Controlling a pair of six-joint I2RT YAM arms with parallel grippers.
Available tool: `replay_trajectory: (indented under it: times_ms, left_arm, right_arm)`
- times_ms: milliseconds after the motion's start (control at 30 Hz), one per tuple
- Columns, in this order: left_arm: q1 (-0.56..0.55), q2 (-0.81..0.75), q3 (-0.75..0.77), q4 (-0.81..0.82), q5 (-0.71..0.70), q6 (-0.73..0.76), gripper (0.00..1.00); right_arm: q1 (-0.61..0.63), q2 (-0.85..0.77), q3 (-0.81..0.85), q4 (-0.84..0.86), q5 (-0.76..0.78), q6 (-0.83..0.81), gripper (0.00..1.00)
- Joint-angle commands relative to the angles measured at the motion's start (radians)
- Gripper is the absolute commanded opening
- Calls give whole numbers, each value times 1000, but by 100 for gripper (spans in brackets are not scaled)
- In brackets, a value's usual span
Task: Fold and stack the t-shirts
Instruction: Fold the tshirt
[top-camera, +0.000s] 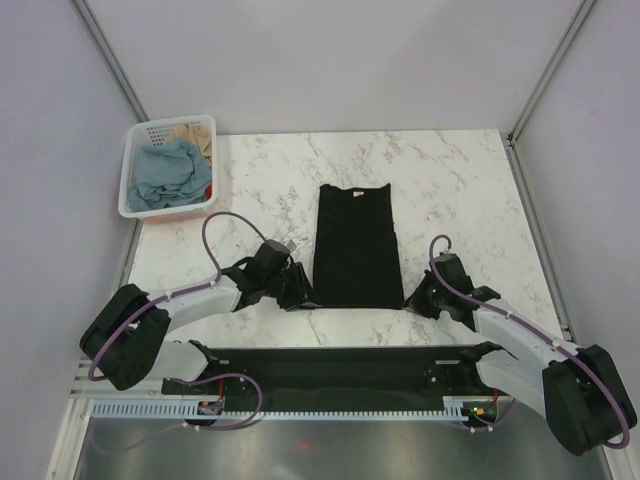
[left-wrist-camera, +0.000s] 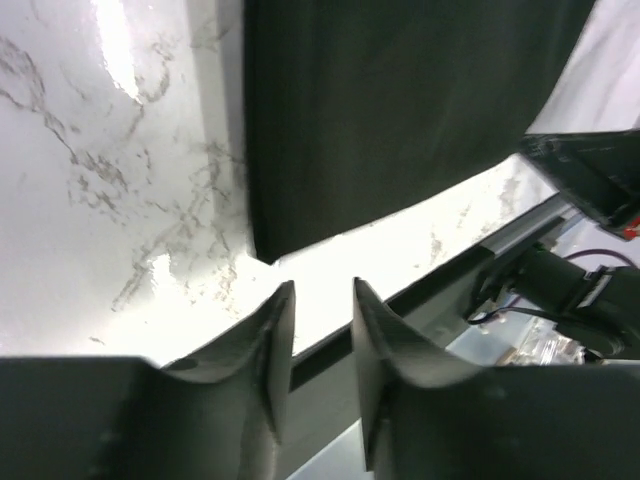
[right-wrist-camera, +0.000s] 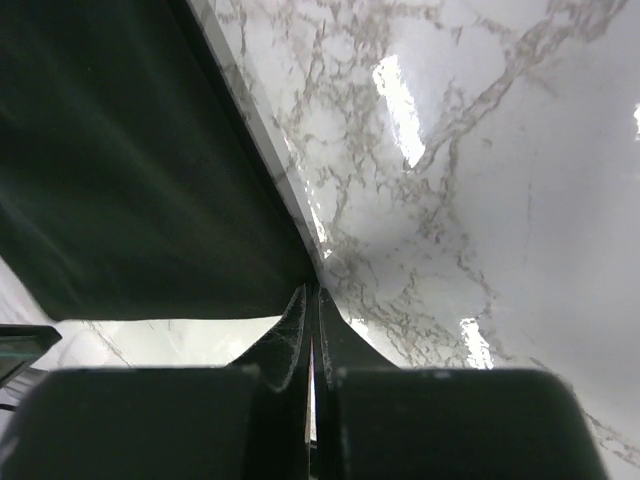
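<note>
A black t-shirt (top-camera: 357, 245) lies flat mid-table, folded into a narrow upright rectangle, neck at the far end. My left gripper (top-camera: 303, 293) sits by its near left corner. In the left wrist view the left gripper (left-wrist-camera: 322, 285) is open, nothing between its fingers, and the black t-shirt's (left-wrist-camera: 400, 110) corner lies just ahead of the tips. My right gripper (top-camera: 413, 300) is at the near right corner. In the right wrist view the right gripper (right-wrist-camera: 313, 290) is shut, its tips pinching the corner of the black t-shirt (right-wrist-camera: 130, 170).
A white slotted basket (top-camera: 128, 185) stands at the table's far left corner, holding a crumpled blue t-shirt (top-camera: 165, 172) and a tan one (top-camera: 195, 135). A black rail (top-camera: 330, 357) runs along the near edge between the arm bases. Grey walls close in the sides.
</note>
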Motion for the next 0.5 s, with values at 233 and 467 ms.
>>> replay_trajectory:
  times_ms: [233,467]
  left_arm:
    - [-2,-40,-32,-23,-37,-23,52]
    - [-2,-32,-58,-21,-127,-32,50]
  right_arm:
    - [112,-59,-26,-37,55,111,0]
    - [121,-65,-32,-39,61,114,0]
